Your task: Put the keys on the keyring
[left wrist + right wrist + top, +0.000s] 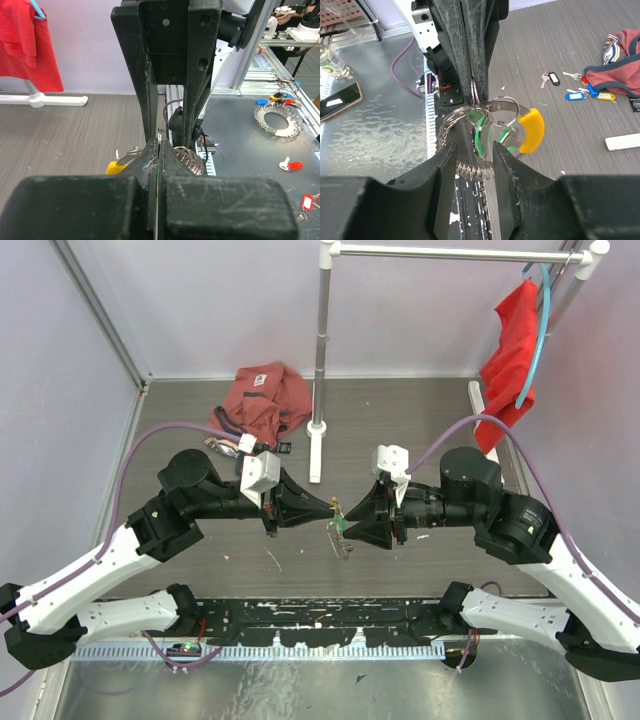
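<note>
Pinches keyring (506, 104) in shut left hand (476, 92) above central tabletop (450, 420) to steady its loop, and holds right hand (474, 147) parted at 3 o'clock of it, straddling green key (479, 135), likely letting that hang free.

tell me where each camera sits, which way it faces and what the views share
Top external: above and behind the arm bases, looking down at the table; both arms show, left gripper and right gripper tip to tip at the keyring.
Left wrist: on the left arm, looking along its own shut fingers at the right gripper's parted fingers.
Right wrist: on the right arm, looking along its own parted fingers at the shut left gripper.
Shared: both wrist views show the keyring and its yellow tag.
</note>
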